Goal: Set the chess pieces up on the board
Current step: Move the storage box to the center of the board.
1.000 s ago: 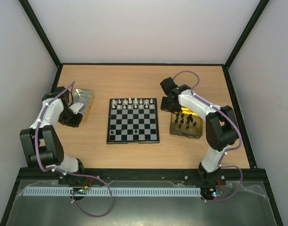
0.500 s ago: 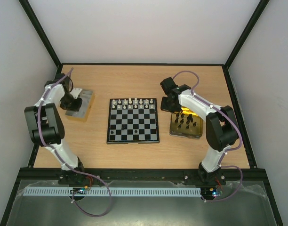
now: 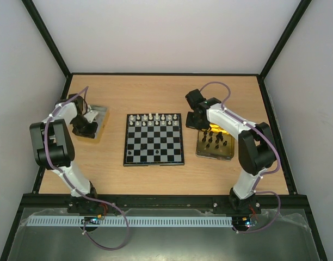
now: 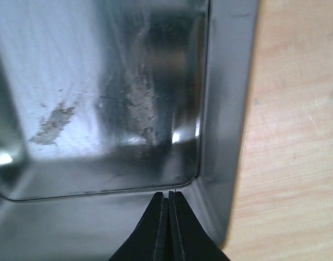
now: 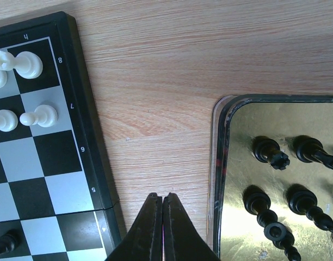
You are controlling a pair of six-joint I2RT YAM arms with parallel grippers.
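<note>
Left claw [image 4: 167, 196] now over silver tray [image 4: 227, 109], board [image 3: 154, 162] well to its right

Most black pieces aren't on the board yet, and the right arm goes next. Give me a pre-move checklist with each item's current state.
1. Opening of the right pincer: not ok, it is shut and holds nothing.
2. Clearance around the right pincer: ok, it is over bare table between the board and the gold tray.
3. Supply of black pieces in the gold tray: ok, several are there.
4. Placement of white pieces: ok, they are on the board's far two rows.
5. Position of the left pincer: ok, it is shut over the silver tray.
6. Contents of the silver tray: cannot tell, much of its floor shows bare, but some is hidden.
</note>
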